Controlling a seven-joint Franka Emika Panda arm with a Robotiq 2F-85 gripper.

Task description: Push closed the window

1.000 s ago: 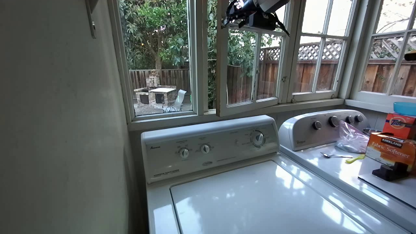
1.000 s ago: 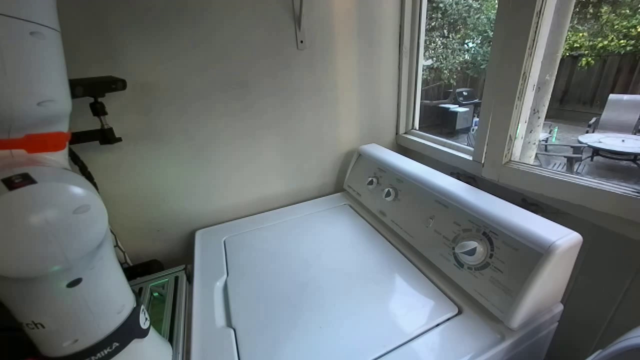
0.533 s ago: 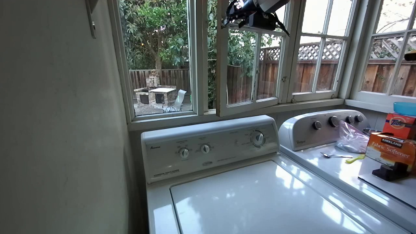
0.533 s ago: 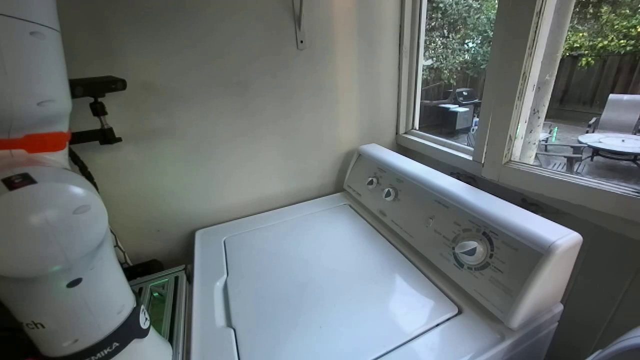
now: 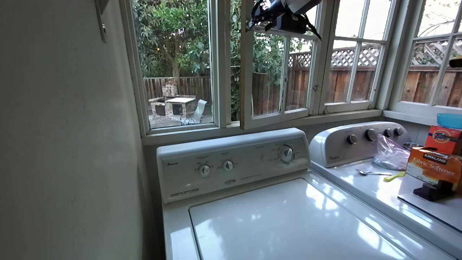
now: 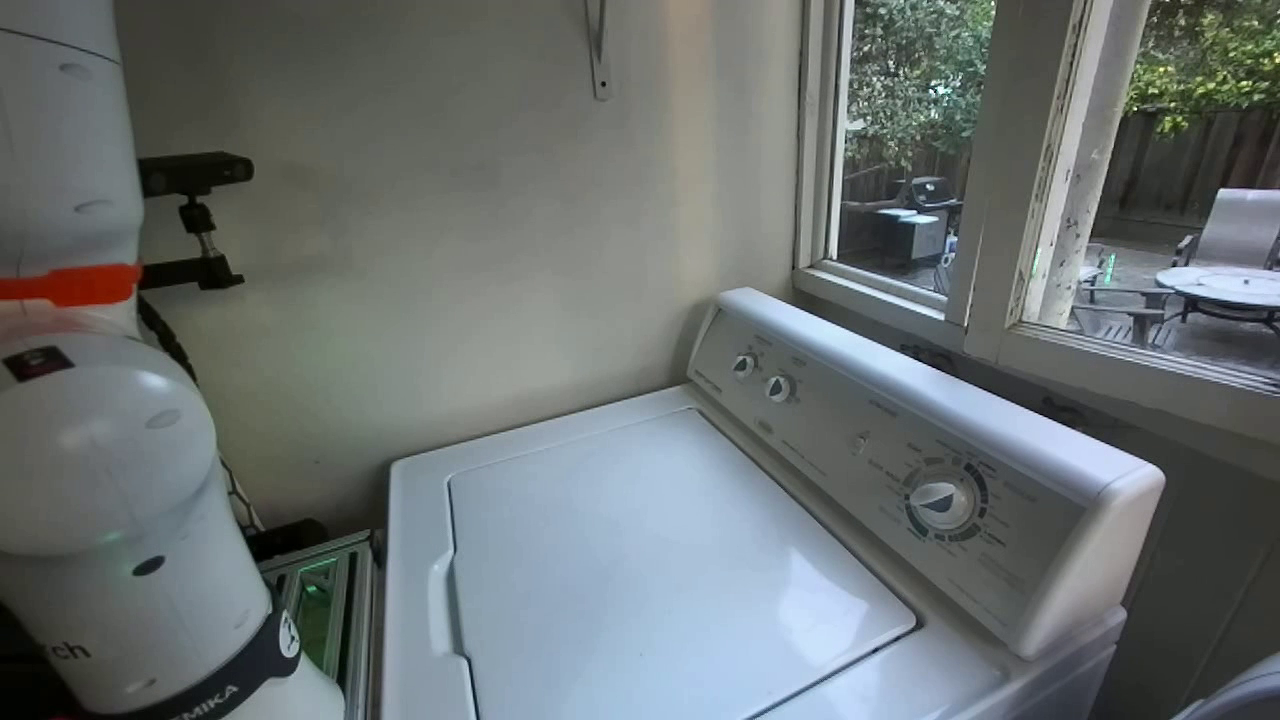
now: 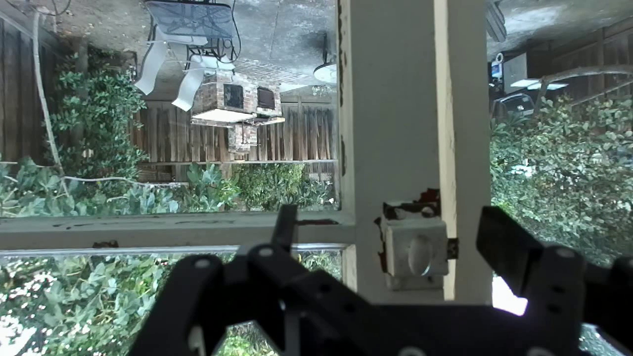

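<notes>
In a laundry room, the far window remains ajar, unmoved; its closing seemingly awaits the wide-spread gripper.

You have room to pass over the washer lid, as far back as the control panel, which rises below the window. The wall bounds you on one side, a bracket jutting high on it. The window stands ajar, leaving a narrow gap beside the frame post. In the wrist view a latch shows within your widely spread claw. On the neighbouring surface, a plastic bag and a fabric softener box obstruct any low path.
</notes>
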